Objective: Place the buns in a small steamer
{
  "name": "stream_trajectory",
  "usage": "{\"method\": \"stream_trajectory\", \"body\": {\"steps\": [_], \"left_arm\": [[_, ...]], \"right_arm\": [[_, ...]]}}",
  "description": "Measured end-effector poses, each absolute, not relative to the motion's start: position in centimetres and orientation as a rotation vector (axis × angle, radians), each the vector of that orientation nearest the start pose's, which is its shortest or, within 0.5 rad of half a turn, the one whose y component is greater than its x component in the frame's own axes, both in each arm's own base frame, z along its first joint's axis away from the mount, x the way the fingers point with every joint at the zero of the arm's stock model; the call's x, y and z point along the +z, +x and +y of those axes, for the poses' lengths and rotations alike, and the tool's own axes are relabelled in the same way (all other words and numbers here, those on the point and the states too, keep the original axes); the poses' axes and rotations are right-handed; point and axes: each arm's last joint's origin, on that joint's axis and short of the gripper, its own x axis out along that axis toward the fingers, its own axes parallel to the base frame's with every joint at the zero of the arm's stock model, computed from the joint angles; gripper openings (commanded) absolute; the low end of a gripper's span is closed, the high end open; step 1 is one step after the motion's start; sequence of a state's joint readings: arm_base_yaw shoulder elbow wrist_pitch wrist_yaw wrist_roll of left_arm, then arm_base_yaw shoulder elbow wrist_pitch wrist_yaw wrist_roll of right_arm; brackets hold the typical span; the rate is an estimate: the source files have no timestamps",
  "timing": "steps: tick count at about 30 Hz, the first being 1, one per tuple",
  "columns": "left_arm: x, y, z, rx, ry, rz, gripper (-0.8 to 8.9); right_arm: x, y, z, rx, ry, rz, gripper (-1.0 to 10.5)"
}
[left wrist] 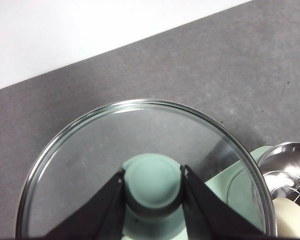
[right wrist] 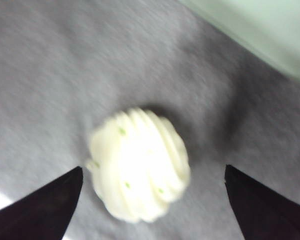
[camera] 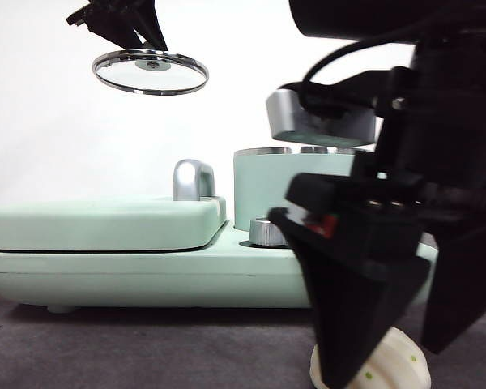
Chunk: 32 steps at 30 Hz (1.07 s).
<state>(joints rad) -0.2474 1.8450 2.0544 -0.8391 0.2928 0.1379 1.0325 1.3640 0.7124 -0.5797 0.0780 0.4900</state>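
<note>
The big mint-green cooker base (camera: 130, 271) fills the front view, its flat griddle lid (camera: 105, 223) on one side and the small steamer (camera: 292, 190) standing open at the other, steel rim bare. High above the griddle side, the left end effector (left wrist: 152, 187) is clenched on the green knob of the glass lid (camera: 150, 71), holding it clear in the air, well apart from the pot.

Down low, the right end effector (right wrist: 152, 200) is the one at work. Its jaws are spread wide, one on each side of the ridged bun (right wrist: 139, 170), neither touching it as far as the blurred wrist picture lets me judge. The bun sits on the grey tabletop (right wrist: 50, 75) directly ahead of the jaws, between them, so this arm is plainly the nearer one. The bun is roundish, with no strong long axis, its ridges running slantwise across the gap.

The front view shows a good part of that bun (camera: 401, 366) behind the dark jaw. The left wrist view alone catches a pale shape (left wrist: 292, 217) in the steamer's wire rack, probably the smooth bun, already in.
</note>
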Motion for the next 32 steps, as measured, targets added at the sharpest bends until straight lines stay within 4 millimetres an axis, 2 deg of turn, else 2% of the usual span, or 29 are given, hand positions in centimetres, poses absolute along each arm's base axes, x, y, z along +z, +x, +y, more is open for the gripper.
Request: {"method": "stream_trajectory", "body": {"steps": [4, 10, 17, 22, 26, 32], "left_arm": [[41.1, 38.1, -10.6, -0.566, 0.116, 0.601, 0.15], [41.1, 38.1, -10.6, -0.569, 0.117, 0.601, 0.15], [41.1, 38.1, -10.6, -0.569, 0.117, 0.601, 0.15], [41.1, 38.1, -10.7, -0.569, 0.117, 0.601, 0.15], [41.1, 38.1, -10.7, -0.569, 0.117, 0.601, 0.15], [41.1, 38.1, -10.7, -0.569, 0.117, 0.6, 0.15]], "right_arm": [[17.1, 12.1, 19.9, 0.563, -0.218, 1.207, 3.7], [17.1, 12.1, 20.0, 0.582, -0.208, 1.228, 3.3], [16.6, 12.2, 20.0, 0.567, -0.221, 1.246, 1.5], [16.9, 12.4, 20.2, 0.573, -0.206, 1.232, 1.4], [19.4, 13.3, 20.8, 0.562, -0.202, 1.237, 1.4], [26.5, 15.5, 21.3, 0.575, -0.199, 1.182, 1.4]]}}
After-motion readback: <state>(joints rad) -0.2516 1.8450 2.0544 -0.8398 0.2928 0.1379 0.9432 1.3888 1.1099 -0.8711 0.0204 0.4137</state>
